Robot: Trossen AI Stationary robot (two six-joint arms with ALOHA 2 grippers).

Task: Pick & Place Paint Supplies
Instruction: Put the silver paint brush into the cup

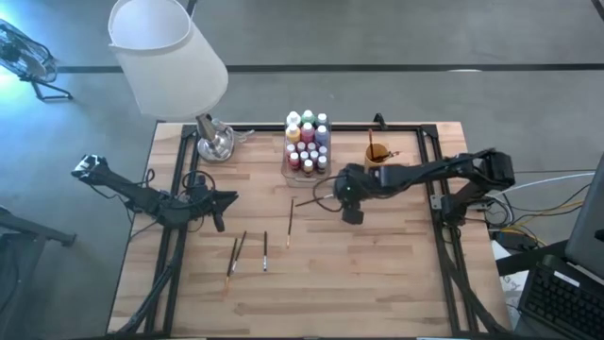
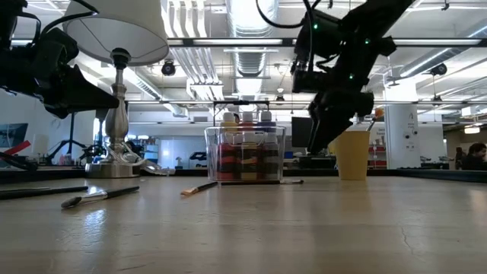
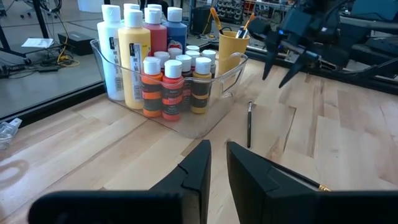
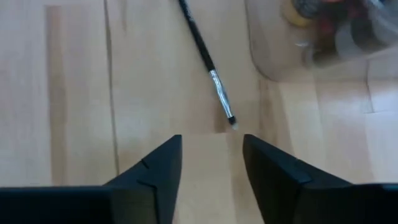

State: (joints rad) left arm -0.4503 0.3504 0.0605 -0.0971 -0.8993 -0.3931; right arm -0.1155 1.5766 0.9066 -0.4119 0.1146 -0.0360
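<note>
Paint bottles (image 1: 308,142) with white caps stand in a clear box (image 1: 289,170) at the table's far middle, and they show close in the left wrist view (image 3: 163,87). One dark-handled paintbrush (image 1: 290,220) lies flat on the table just near of the box; its bristle tip (image 4: 231,121) shows ahead of my right gripper (image 4: 211,140). This gripper is open and hovers above the table, right of that tip (image 1: 332,194). Four more brushes (image 1: 238,253) lie nearer and to the left. My left gripper (image 3: 217,155) waits at the table's left (image 1: 226,200), open by a narrow gap.
A yellow cup (image 1: 377,154) holding brushes stands right of the box. A lamp (image 1: 215,142) with a white shade stands at the far left corner. A black frame rail (image 1: 434,179) runs along the table's sides. Bare wood lies in the near half.
</note>
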